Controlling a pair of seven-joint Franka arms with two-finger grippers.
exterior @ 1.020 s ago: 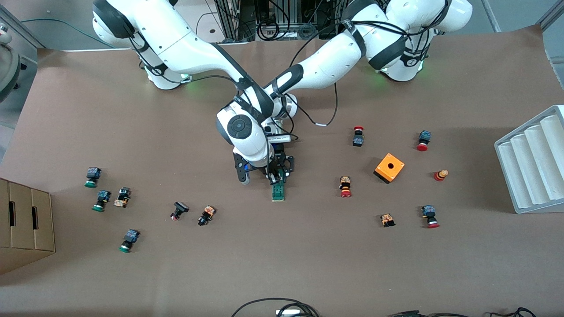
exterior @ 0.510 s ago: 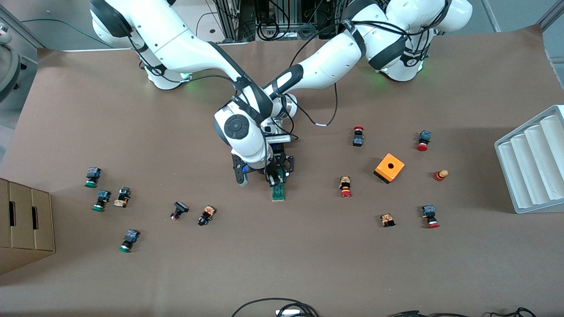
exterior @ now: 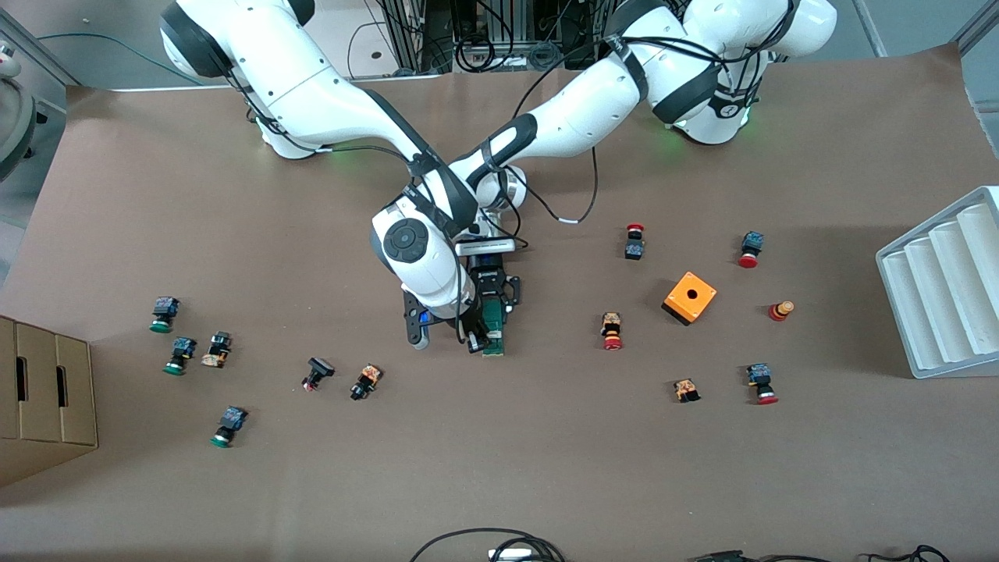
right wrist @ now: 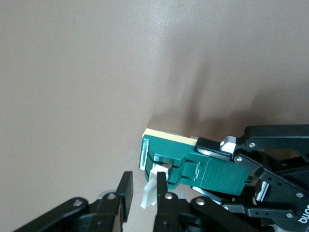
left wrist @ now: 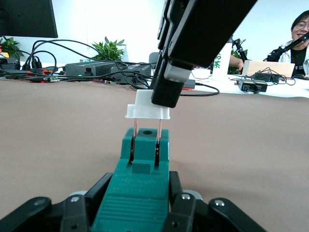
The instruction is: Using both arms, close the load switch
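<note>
The dark-green load switch (exterior: 493,341) lies on the brown table near the middle. My left gripper (exterior: 493,306) is shut on its farther end; in the left wrist view (left wrist: 140,193) the green body sits between the black fingers (left wrist: 176,193). The white lever (left wrist: 146,107) stands raised on two copper pins above the switch body. My right gripper (exterior: 474,341) is mostly shut at the switch's nearer end. In the right wrist view (right wrist: 143,191) the lever (right wrist: 150,194) lies between its fingers, against one of them (right wrist: 162,191), with a gap to the other.
An orange cube box (exterior: 690,297) and several red-capped push-buttons (exterior: 612,330) lie toward the left arm's end. Green-capped and other buttons (exterior: 179,355) lie toward the right arm's end. A white rack (exterior: 944,289) and a cardboard box (exterior: 43,394) stand at the table's ends.
My right arm has moved toward the front camera, carrying its gripper from over the switch's farther part to its nearer end at the lever. The left gripper and the switch stayed in place.
</note>
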